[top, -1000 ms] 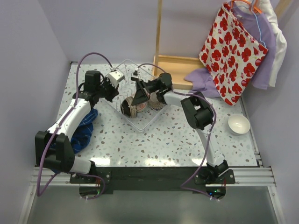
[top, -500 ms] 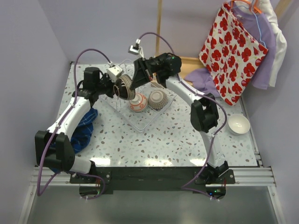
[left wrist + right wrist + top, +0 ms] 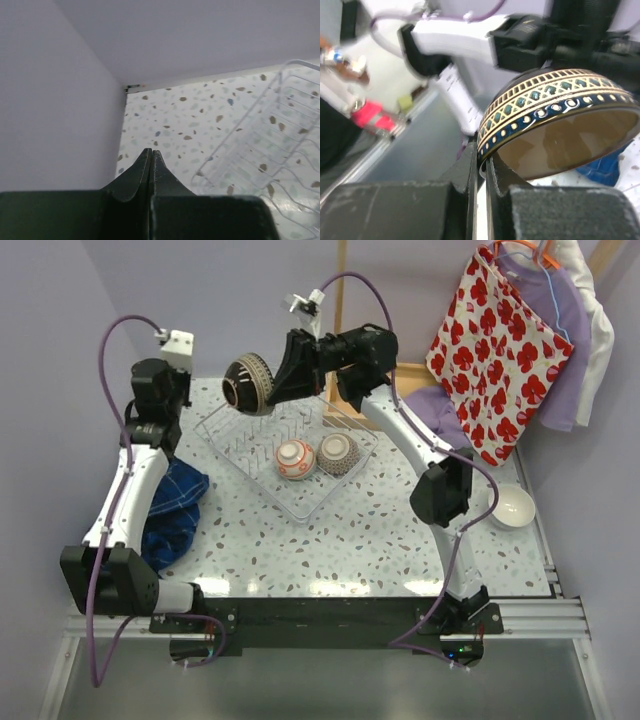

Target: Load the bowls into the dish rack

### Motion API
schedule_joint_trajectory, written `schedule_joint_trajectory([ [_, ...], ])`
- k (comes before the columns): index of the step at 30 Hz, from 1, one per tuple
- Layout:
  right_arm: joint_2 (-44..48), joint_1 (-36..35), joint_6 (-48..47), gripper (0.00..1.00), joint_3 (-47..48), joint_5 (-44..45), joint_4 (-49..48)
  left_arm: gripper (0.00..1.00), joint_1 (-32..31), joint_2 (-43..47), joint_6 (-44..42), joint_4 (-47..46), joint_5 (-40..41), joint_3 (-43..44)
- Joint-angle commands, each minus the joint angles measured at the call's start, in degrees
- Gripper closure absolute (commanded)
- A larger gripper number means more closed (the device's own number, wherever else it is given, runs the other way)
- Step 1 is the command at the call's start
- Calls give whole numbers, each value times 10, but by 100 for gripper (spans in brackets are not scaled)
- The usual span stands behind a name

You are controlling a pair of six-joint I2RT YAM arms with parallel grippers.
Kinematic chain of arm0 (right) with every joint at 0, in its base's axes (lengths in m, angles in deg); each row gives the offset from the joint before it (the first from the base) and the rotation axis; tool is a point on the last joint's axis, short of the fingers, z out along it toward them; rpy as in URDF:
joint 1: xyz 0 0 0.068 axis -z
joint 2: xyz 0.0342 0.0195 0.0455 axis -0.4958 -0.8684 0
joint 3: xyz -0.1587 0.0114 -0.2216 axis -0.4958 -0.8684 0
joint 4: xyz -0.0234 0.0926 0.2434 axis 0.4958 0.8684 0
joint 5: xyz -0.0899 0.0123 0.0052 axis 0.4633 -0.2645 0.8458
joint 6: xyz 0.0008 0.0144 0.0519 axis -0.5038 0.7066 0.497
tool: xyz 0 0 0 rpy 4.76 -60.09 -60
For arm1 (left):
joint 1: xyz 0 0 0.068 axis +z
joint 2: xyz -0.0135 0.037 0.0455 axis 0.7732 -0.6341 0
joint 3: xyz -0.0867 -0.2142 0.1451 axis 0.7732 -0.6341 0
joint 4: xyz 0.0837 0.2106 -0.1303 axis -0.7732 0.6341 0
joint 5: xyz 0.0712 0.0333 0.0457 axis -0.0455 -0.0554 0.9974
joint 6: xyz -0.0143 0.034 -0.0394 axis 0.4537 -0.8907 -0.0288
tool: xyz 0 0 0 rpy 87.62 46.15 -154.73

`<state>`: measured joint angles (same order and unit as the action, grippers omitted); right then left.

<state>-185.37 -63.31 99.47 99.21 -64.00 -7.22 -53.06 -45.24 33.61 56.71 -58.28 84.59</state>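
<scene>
From above, the right pincer (image 3: 279, 381) holds a dark patterned bowl (image 3: 248, 383) in the air on its side, above the far left part of the clear dish rack (image 3: 302, 514). Its fingers merge with the black wrist, so the grip itself is hard to read here. Two bowls sit side by side inside the rack: a red-and-white bowl (image 3: 294, 459) and a net-patterned bowl (image 3: 338, 453), both mouth down. A white bowl (image 3: 511, 506) stands alone on the tabletop (image 3: 380, 540) at the right edge, well apart from the rack. The left arm (image 3: 130, 480) reaches toward the far left corner, and its fingertips cannot be made out from this angle. A blue cloth (image 3: 172, 510) lies partly under that arm. The right arm hides much of a wooden box (image 3: 400, 373), and a flowered bag (image 3: 500, 345) hangs at the far right.

In the left wrist view, the left pincer (image 3: 152, 152) is pressed together with nothing between its tips. It points at the bare corner of the tabletop, and only a cut-off corner of the rack shows at the right.

In the right wrist view, the pincer's fingers (image 3: 470, 165) pinch the rim of the dark bowl, one inside and one outside. The bowl's glossy brown inside and its banded outer wall take up the right middle of the frame. Everything behind it is blurred.
</scene>
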Motion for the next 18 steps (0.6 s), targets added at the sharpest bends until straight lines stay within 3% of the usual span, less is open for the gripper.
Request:
schedule_joint_trajectory([
  [1,79,-5,-606,100,6,257,505,100,49,43,33,-13,73,17],
  [4,50,-9,-653,100,63,336,542,100,51,62,33,-1,63,4],
  [6,46,-8,-695,100,83,388,641,100,51,78,31,4,42,-6],
  [7,58,-8,-736,100,50,409,667,100,51,83,28,4,33,-19],
  [9,94,-10,-776,100,-18,535,723,100,51,95,27,0,19,-32],
  [10,144,-9,-799,100,-112,564,721,100,51,99,29,-3,18,-48],
  [13,222,-10,-831,100,-269,677,722,100,51,110,32,-20,21,-79],
  [18,276,-10,-843,100,-399,696,763,100,51,114,41,-29,2,-106],
])
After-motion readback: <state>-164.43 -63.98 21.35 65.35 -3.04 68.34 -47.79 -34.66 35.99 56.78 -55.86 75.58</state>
